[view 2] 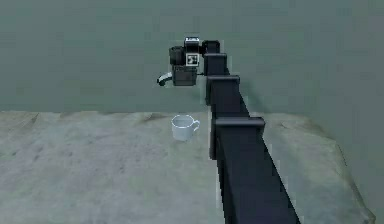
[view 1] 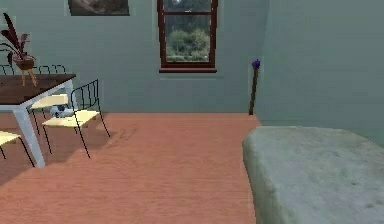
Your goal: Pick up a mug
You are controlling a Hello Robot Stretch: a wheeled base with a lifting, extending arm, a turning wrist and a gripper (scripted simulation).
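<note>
Arm side view puts the gripper high against the bare grey-green wall. Its two thin fingers point toward the picture's left with only wall behind them, so it holds nothing. Below it and slightly to the right, a small pale, glassy mug stands upright on the mottled grey-green soft surface, handle toward the arm. Whether the gripper hangs over the mug or beyond it cannot be told.

Forward view shows the same grey-green surface as a rounded slab, like a bed, at lower right, resting on a terracotta plank floor. On this view's left stands a dark wooden table with white legs, carrying a red-leaved plant in a pot. Black wire chairs with yellow seats are set around it. A dark-red-framed window sits in the far wall, a framed picture is at the top edge, and a thin dark pole with a purple tip stands in the corner.

The dark square arm rises from the bottom edge, reaching out across the surface just right of the mug.
</note>
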